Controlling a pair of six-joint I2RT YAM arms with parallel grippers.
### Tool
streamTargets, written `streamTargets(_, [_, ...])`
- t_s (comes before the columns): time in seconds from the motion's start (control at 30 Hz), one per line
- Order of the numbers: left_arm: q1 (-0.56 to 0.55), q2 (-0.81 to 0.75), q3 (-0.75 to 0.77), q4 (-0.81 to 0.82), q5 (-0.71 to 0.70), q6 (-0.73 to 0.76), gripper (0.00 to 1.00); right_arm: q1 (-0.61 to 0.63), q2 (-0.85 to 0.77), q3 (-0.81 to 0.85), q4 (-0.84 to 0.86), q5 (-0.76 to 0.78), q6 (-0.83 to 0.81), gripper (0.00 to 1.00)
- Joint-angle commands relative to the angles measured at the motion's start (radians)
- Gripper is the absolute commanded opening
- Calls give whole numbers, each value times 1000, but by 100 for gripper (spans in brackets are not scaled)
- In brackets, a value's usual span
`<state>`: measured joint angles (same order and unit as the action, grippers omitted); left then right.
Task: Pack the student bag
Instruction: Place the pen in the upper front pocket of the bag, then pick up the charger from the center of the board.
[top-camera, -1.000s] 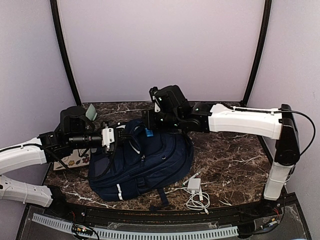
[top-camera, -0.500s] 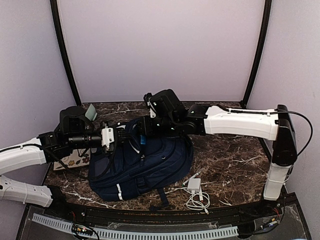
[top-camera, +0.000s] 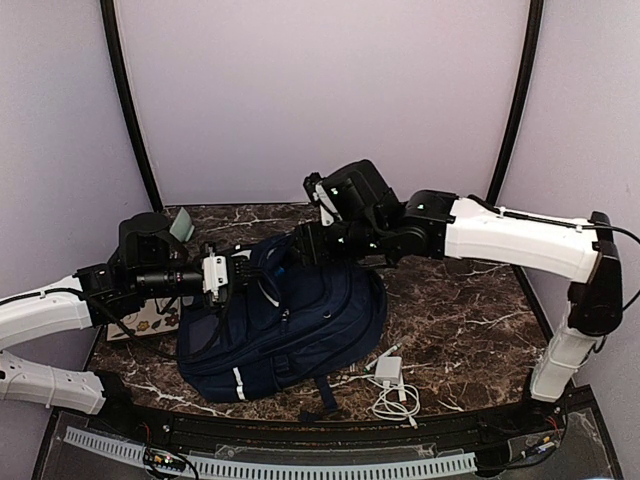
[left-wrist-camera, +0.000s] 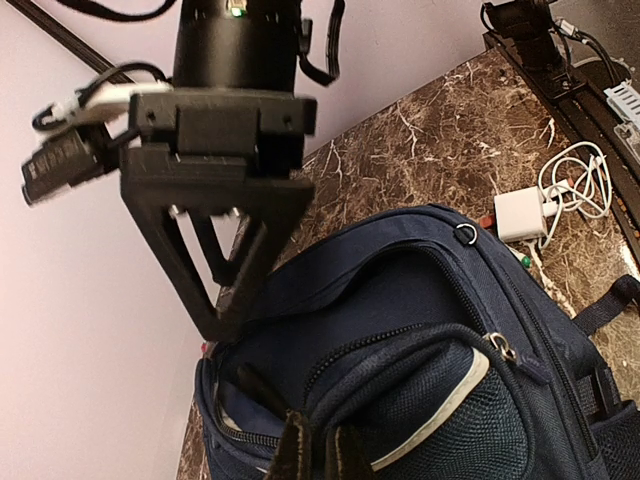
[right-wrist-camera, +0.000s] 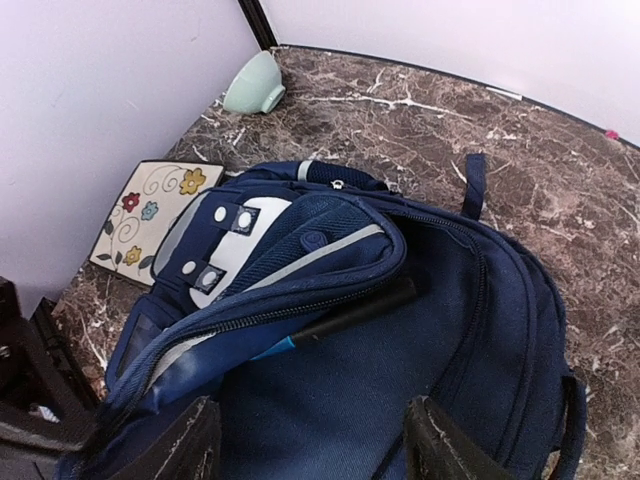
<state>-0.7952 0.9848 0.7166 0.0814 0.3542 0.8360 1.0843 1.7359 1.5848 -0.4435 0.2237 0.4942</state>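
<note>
The student bag (top-camera: 300, 325) lies on the table, navy with white trim, its main compartment unzipped (right-wrist-camera: 330, 400). My left gripper (top-camera: 240, 268) is shut on the fabric rim of the bag's opening (left-wrist-camera: 318, 455) and holds it up. Above the opening hovers my right gripper (top-camera: 298, 246), open, with nothing between its fingers (right-wrist-camera: 315, 450). A black pen with a blue end (right-wrist-camera: 350, 312) lies inside the bag, under the zip edge. It shows best in the right wrist view.
A white charger (top-camera: 388, 370) and its coiled cable (top-camera: 396, 402) lie by the bag's front right. A pale green bowl (top-camera: 181, 224) stands at the back left. A flowered card (top-camera: 150, 318) lies under my left arm.
My right gripper has opened and let go of the pen, which now lies in the bag. The right arm has lifted and drawn back. The left gripper has not moved.
</note>
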Motion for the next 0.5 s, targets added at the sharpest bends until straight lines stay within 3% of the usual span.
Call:
streamTargets(0.0, [-7,-52,9,106,52,-19,0,-18,-84,-18,-23,-16,-31,63])
streamTargets(0.13, [-7,-53,10,105,54,-21,0,-51,-174,-75,-86,43,-8,63])
streamTargets(0.3, [-7,-57,8,109,59,-23,0,-132,-320,-288,-226,156,133,62])
streamTargets(0.4, [-8,-51,8,110,58,-23,0,-156,-356,-436,-279,101,134,61])
streamTargets(0.47, [-7,-48,8,114,56,-27,0,-171,-367,-530,-243,-21,127,59])
